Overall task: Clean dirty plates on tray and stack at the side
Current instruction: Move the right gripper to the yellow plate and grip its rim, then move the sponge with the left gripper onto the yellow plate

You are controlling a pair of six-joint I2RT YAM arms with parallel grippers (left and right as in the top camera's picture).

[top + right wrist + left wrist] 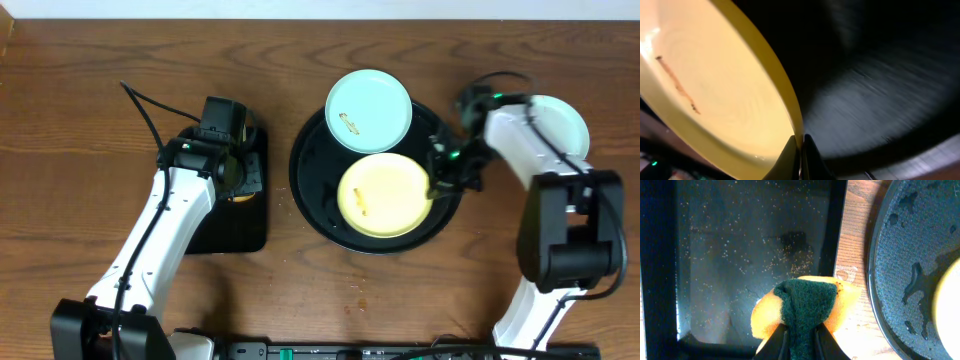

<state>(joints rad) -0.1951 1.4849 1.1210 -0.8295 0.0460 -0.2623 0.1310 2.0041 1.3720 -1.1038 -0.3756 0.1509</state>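
Observation:
The round black tray (312, 180) holds two plates. A pale aqua plate (368, 108) with a small brown smear leans over its far rim. The pale yellow plate (382, 195) lies at the near side, streaked with a thin brown smear (677, 85). My right gripper (801, 150) is shut on the yellow plate's (715, 95) right rim, one finger on each face. Another pale plate (566, 118) lies on the wood at the far right, partly under the right arm. My left gripper (801, 342) is shut on a yellow sponge (805, 302) with a green scouring face.
A rectangular black tray (228, 225), wet and speckled with crumbs (740, 245), lies under the left gripper, left of the round tray (905, 250). Water droplets dot the round tray's floor. A few crumbs lie on the wood (355, 300) in front of the tray.

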